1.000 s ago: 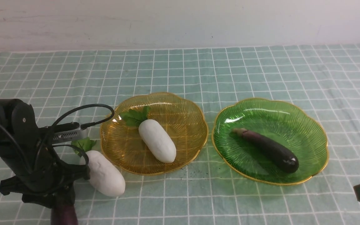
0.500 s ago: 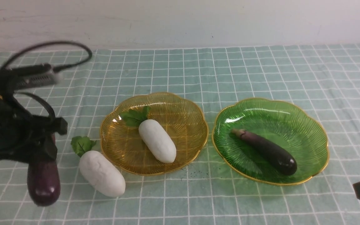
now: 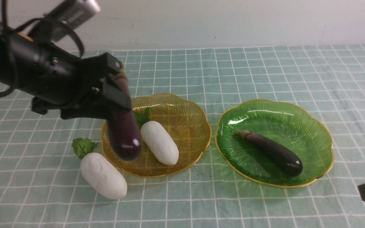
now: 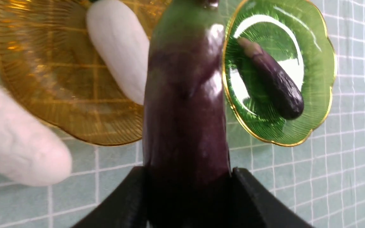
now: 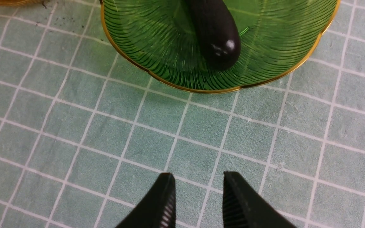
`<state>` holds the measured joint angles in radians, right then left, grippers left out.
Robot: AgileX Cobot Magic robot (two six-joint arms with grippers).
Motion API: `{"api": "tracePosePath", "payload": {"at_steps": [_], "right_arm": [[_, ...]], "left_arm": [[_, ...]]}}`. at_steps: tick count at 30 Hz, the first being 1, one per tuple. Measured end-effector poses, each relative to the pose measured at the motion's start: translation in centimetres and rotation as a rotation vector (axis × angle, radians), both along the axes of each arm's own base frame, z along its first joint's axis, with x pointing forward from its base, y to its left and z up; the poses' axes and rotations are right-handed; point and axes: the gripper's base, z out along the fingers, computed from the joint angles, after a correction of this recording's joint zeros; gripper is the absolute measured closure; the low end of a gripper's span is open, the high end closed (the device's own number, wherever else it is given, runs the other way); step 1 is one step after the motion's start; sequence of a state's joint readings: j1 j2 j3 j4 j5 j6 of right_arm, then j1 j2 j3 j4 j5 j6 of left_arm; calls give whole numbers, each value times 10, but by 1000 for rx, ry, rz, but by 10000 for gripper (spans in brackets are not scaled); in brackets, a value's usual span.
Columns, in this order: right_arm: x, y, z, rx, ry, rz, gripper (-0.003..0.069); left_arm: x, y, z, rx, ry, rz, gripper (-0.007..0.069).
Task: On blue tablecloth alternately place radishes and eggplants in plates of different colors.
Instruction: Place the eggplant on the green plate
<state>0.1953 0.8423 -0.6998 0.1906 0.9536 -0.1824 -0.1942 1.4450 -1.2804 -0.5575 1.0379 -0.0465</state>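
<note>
Hanging nearly upright left of centre in the front frame, the held eggplant (image 3: 124,133) is clenched near its stem end by the left jaws. Its rounded tip points down over the left part of the amber plate (image 3: 198,122). Just right of that tip a radish (image 3: 159,142) lies in the same plate, slanting from upper left to lower right.

The green plate (image 3: 325,133) sits to the right of the amber one, close beside it. It already carries the other eggplant (image 3: 269,152), slanted much like the plated radish. If like goes with like, the held eggplant probably belongs there, so the carry would run rightward across the amber plate, passing over the radish.

A second radish (image 3: 103,175) rests on the blue tablecloth (image 3: 233,69) at lower left, just outside the amber rim. The right jaws, at the lower right corner, are slightly parted and empty, near the green plate.
</note>
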Motion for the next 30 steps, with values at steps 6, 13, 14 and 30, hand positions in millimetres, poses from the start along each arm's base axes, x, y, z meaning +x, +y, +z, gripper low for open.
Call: {"api": "tracePosePath", "payload": {"at_steps": [6, 13, 14, 30], "right_arm": [[0, 0, 0, 0, -1, 0, 457], [0, 0, 0, 1, -2, 0, 457], [0, 0, 0, 1, -2, 0, 457], [-1, 2, 0, 8, 7, 21, 457]], "left_arm": [[29, -81, -46, -1, 66, -216, 329], [53, -143, -67, 1, 71, -335, 329], [56, -149, -70, 1, 71, -346, 329], [83, -189, -126, 21, 77, -344, 323]]}}
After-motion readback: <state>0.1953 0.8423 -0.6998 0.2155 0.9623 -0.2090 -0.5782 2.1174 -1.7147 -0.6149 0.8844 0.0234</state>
